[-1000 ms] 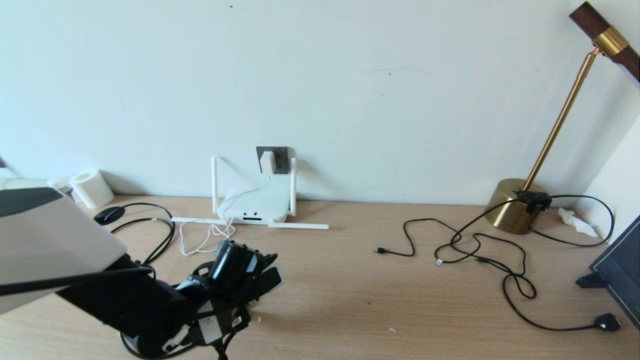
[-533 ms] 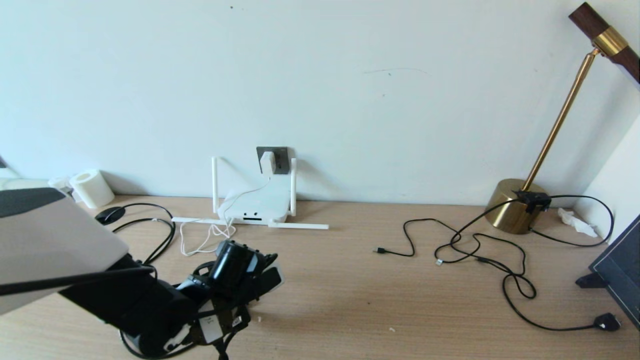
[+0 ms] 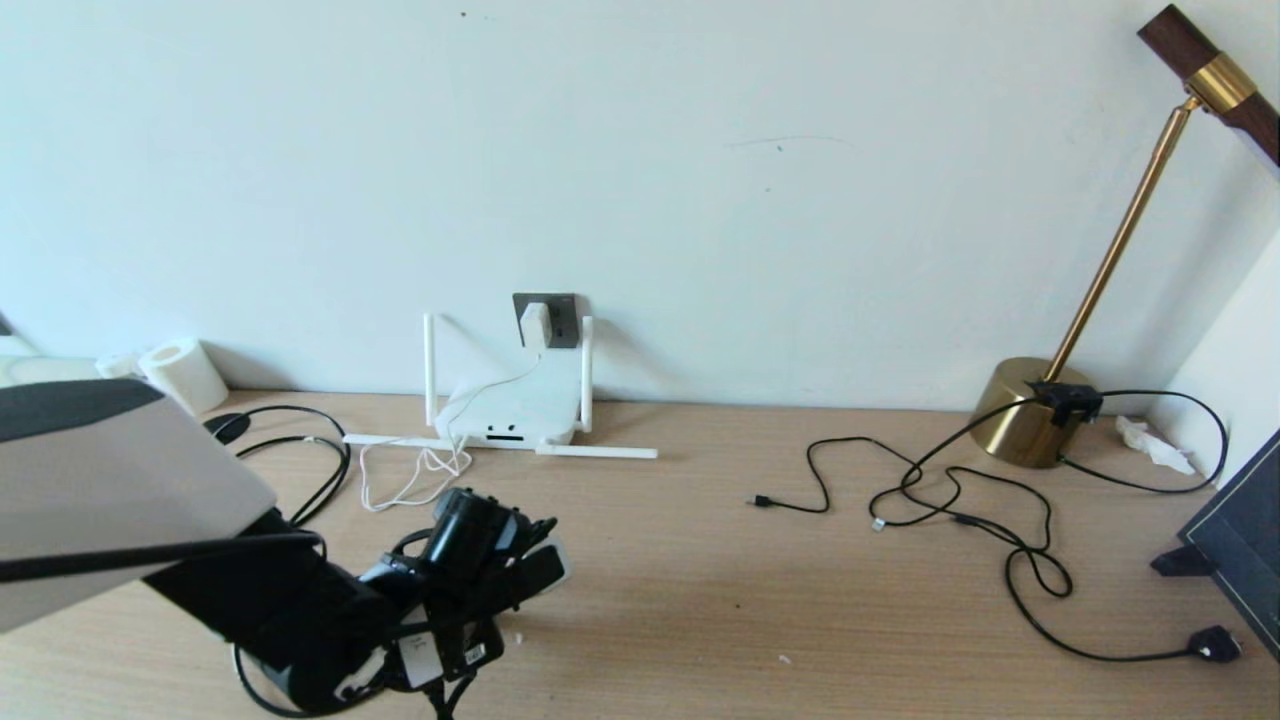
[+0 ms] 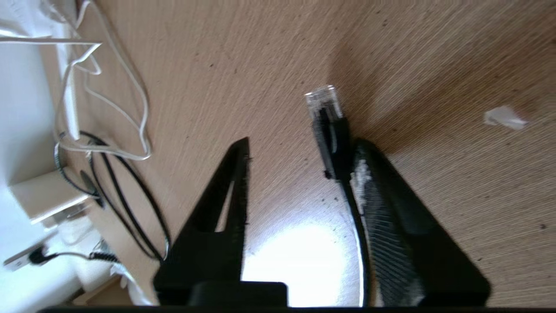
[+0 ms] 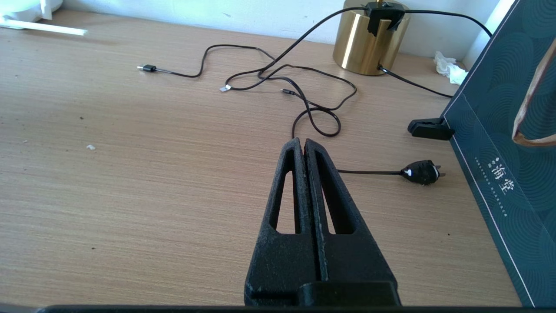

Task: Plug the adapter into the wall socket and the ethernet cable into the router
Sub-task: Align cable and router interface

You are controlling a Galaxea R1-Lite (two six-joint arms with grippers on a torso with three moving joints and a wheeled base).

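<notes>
Ethernet cable: its clear plug tip is sticking out past the left gripper's fingertips, just above the wooden floor, with the black boot lying against the inner face of one finger.
Left gripper: it is hanging low over the floor in front of the router; the fingers are standing apart, one touching the cable's boot, the other finger clear of it with bare floor showing between them. No squeeze on the cable is showing.
Router: it is sitting on the floor against the wall, two antennas pointing up and two lying flat to either side, its dark ports facing the room.
Adapter: it is sitting in the wall socket just above the router, its thin white cord trailing down and looping over the floor near the left gripper.
Right gripper: it is idling over open floor well to the right, fingers pressed together and holding nothing.
Thin black cords: they are sprawling across the floor on the right, one ending in a flat black plug.
Brass lamp: its round base is standing by the wall on the right.
Dark green bag: it is standing at the far right edge.
Paper roll: it is lying by the wall on the left.
</notes>
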